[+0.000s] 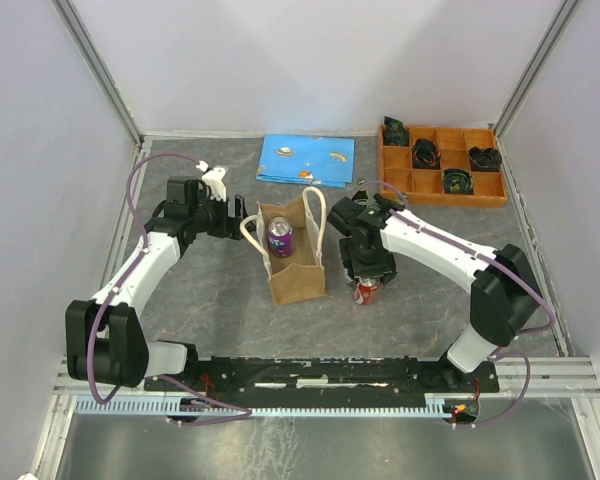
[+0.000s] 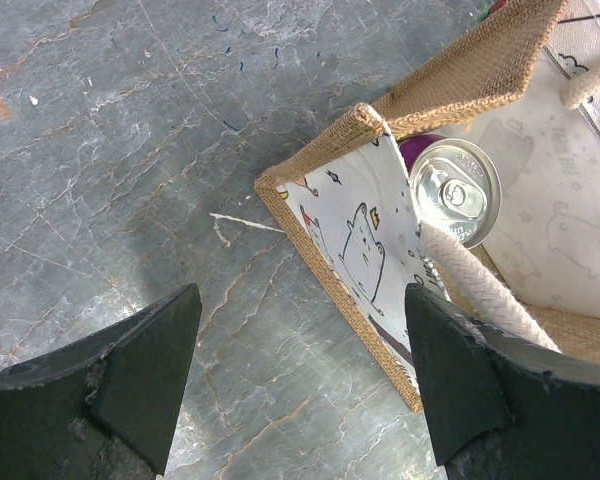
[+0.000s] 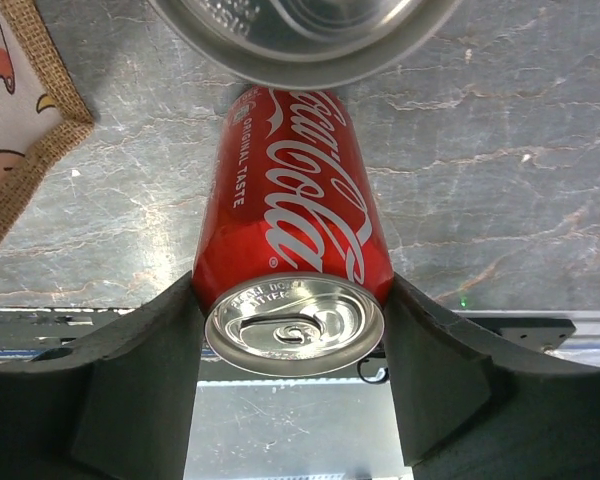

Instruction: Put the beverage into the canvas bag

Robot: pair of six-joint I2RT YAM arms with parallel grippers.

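The canvas bag (image 1: 298,262) stands upright mid-table, tan with cream handles. A purple can (image 1: 280,237) stands inside it; its silver top shows in the left wrist view (image 2: 458,200), next to the bag's printed lining (image 2: 352,240). My left gripper (image 1: 237,215) is open and empty just left of the bag, its fingers wide apart (image 2: 300,385) over bare table at the bag's rim. My right gripper (image 1: 368,276) is shut on a red Coca-Cola can (image 1: 367,291), just right of the bag. Both fingers press on the can (image 3: 295,240) near its top.
An orange compartment tray (image 1: 485,195) with black parts sits at the back right. A blue flat booklet (image 1: 306,160) lies behind the bag. A silver round rim (image 3: 300,40) fills the top edge of the right wrist view. The black base rail (image 1: 330,375) runs along the near edge.
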